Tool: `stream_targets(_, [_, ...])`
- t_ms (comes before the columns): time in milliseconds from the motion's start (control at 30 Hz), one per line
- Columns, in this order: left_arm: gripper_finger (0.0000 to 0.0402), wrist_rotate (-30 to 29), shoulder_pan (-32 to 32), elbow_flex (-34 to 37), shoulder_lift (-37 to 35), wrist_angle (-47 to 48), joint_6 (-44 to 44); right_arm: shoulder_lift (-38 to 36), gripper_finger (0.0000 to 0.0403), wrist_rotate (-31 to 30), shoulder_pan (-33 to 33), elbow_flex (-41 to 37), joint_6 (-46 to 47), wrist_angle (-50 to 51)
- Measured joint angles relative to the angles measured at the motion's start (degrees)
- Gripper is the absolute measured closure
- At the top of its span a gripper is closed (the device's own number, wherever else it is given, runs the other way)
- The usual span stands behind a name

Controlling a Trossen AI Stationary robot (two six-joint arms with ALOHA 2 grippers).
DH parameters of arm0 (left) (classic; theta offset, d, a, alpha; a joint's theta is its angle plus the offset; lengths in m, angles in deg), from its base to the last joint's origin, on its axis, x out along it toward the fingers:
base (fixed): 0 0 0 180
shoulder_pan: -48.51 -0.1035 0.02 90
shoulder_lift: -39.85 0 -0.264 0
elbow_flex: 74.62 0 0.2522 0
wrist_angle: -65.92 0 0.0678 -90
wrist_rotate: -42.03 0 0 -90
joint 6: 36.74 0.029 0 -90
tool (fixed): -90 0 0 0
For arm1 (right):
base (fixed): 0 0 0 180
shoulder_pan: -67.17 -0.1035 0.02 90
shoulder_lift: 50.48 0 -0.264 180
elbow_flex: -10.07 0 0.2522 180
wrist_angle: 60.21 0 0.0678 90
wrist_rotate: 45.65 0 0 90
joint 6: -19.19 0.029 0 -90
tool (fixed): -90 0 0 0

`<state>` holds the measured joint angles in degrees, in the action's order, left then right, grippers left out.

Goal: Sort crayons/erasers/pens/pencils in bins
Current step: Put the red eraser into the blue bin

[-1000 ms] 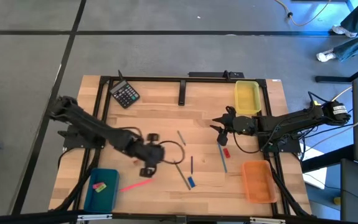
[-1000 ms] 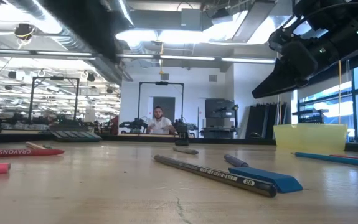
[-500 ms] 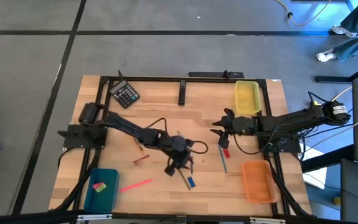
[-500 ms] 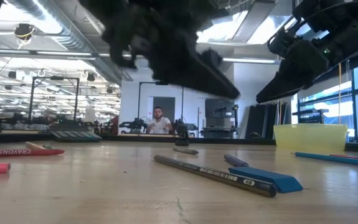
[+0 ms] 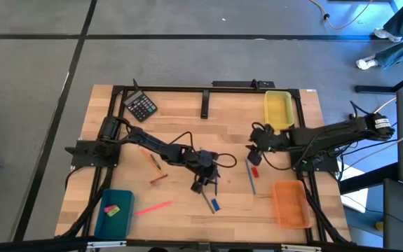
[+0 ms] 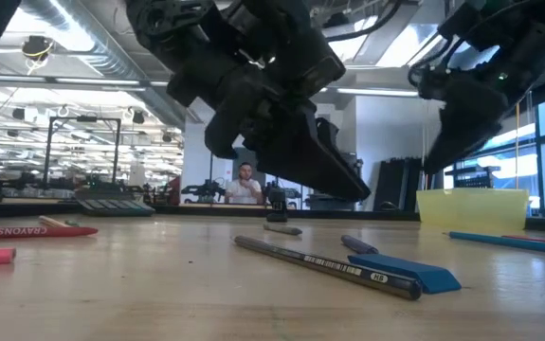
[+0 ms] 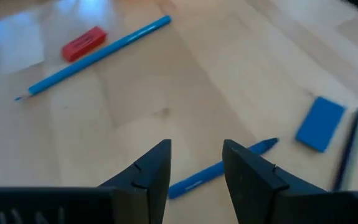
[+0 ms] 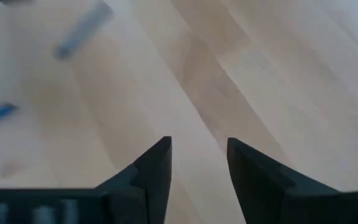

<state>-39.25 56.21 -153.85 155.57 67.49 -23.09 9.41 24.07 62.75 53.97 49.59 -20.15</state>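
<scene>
Item 1: my left gripper [image 5: 202,183], low centre of the high view, fingers parted and holding nothing. It hangs just above the short blue pen [image 7: 219,169], tilted, and the pen lies on the table beyond the fingertips.

Item 2: my right gripper [image 5: 254,147], centre right, fingers likewise apart and empty, above bare wood; the small red eraser block [image 5: 254,171] lies just below it in frame, probably its next target.

Item 3: flat blue eraser block [image 7: 320,122] beside the dark pencil [image 6: 319,264], lower centre.

Item 4: long light-blue pencil [image 7: 91,57], next to the red eraser.

Item 5: pink crayon stick [image 5: 153,208], lower left, near the teal-blue plastic bin [image 5: 106,220].

Item 6: yellow plastic bin [image 5: 277,97] upper right; orange plastic bin [image 5: 290,218] lower right.

Item 7: pale wooden table [image 5: 180,119], black-framed; black calculator [image 5: 141,106] upper left. Beyond it, a bright workshop hall.
</scene>
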Motion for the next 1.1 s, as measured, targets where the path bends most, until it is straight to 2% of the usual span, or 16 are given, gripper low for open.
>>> stream_targets(167, [0.0264, -5.3, -1.3, -0.4, -0.1, 0.8, -4.1, 0.0, 0.0246, -4.5, -3.4, 5.2, 5.7, 11.5])
stream_targets(267, [0.0264, -0.2, -2.3, -1.9, -0.2, 0.5, -5.9, 0.0, 0.0246, -5.8, -5.5, 7.6, 7.5, 14.8])
stream_targets(367, [0.0264, 5.0, -2.2, -3.4, -0.2, 0.4, -2.6, 0.0, 0.0246, -7.1, -7.2, 9.4, 8.6, 16.8])
stream_targets(500, [0.0264, 4.9, -1.9, -6.1, -0.1, -0.8, -0.8, 0.0, 0.0246, -7.9, -8.7, 10.5, 9.9, 16.8])
stream_targets(567, [0.0264, 1.2, -1.9, -8.0, 1.0, -3.4, -2.8, 0.0, 0.0246, -8.6, -9.3, 10.5, 10.8, 16.9])
stream_targets(667, [0.0264, -3.9, -2.3, -12.1, 4.5, -6.0, -6.6, 0.0, 0.0246, -9.9, -9.8, 10.5, 12.2, 17.3])
stream_targets(867, [0.0264, -5.0, -2.4, -23.8, 14.8, -6.8, -6.2, 0.0, 0.0246, -10.1, -9.8, 10.5, 13.1, 21.8])
stream_targets(1100, [0.0264, -5.2, -4.0, -37.5, 25.0, -6.9, -2.6, 0.0, 0.0246, -10.1, -9.5, 10.5, 15.9, 34.4])
